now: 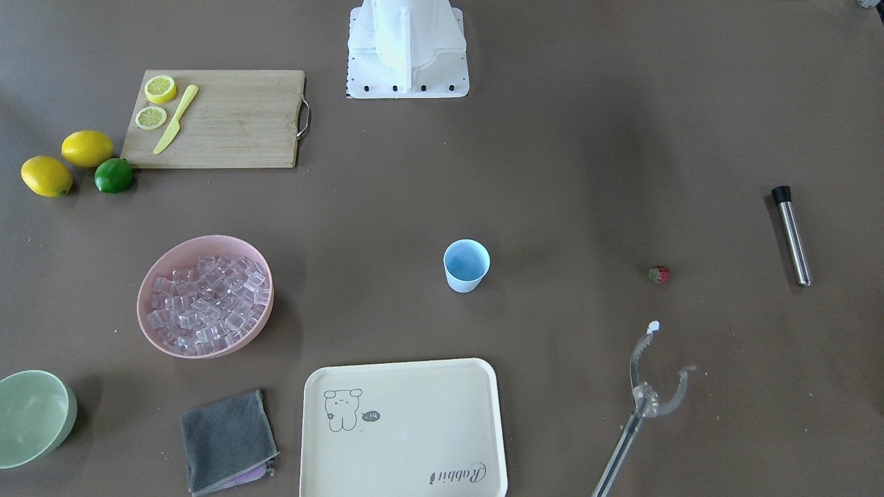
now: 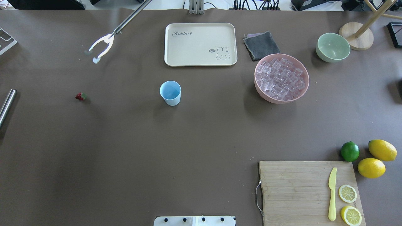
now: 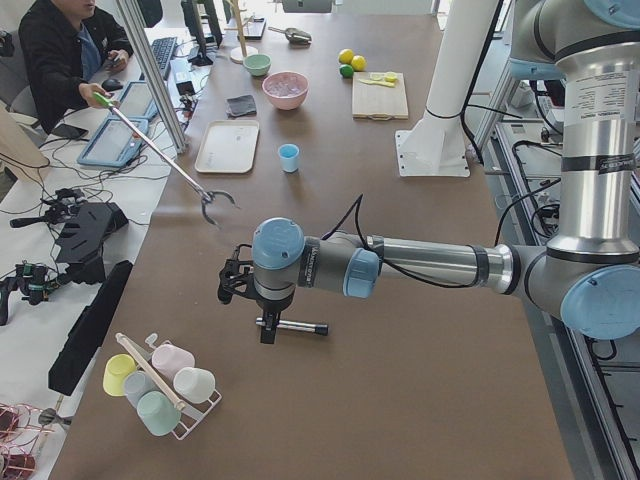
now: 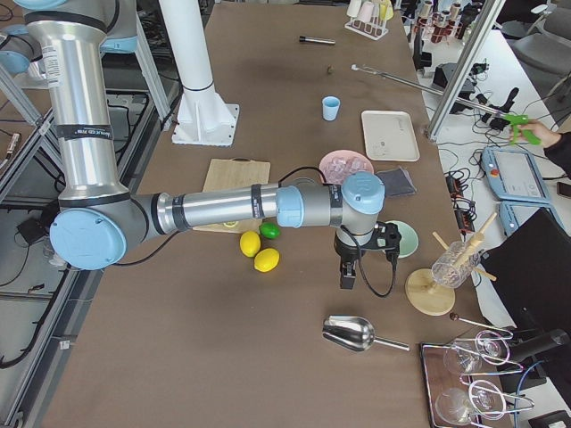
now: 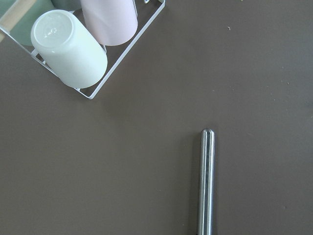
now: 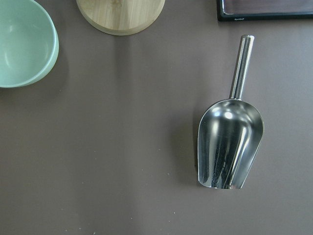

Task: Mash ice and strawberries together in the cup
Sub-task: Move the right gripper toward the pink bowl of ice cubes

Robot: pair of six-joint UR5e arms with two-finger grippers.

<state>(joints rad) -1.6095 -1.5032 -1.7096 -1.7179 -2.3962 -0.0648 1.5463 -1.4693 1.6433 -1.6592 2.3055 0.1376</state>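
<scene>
The light blue cup [image 1: 466, 265] stands upright and empty mid-table; it also shows in the overhead view [image 2: 170, 93]. The strawberry [image 1: 659, 275] lies alone on the table, well to the cup's side [image 2: 80, 96]. The ice [image 1: 207, 300] fills a pink bowl [image 2: 307, 82]. A steel muddler [image 1: 791, 235] lies flat, and the left wrist view shows it [image 5: 207, 181]. My left gripper [image 3: 267, 330] hangs over the muddler; I cannot tell whether it is open or shut. My right gripper [image 4: 346, 278] hangs beyond the pale green bowl, near a steel scoop [image 6: 229, 147]; I cannot tell its state either.
An operator's long grabber tool [image 1: 652, 376] hovers near the strawberry. A cream tray [image 1: 404, 428], a grey cloth [image 1: 226, 438] and a pale green bowl [image 1: 34, 414] lie at the operators' edge. A cutting board [image 1: 221, 121] has lemon slices and a knife; lemons and a lime [image 1: 113, 175] sit beside it. A cup rack [image 5: 98, 44] stands near the muddler.
</scene>
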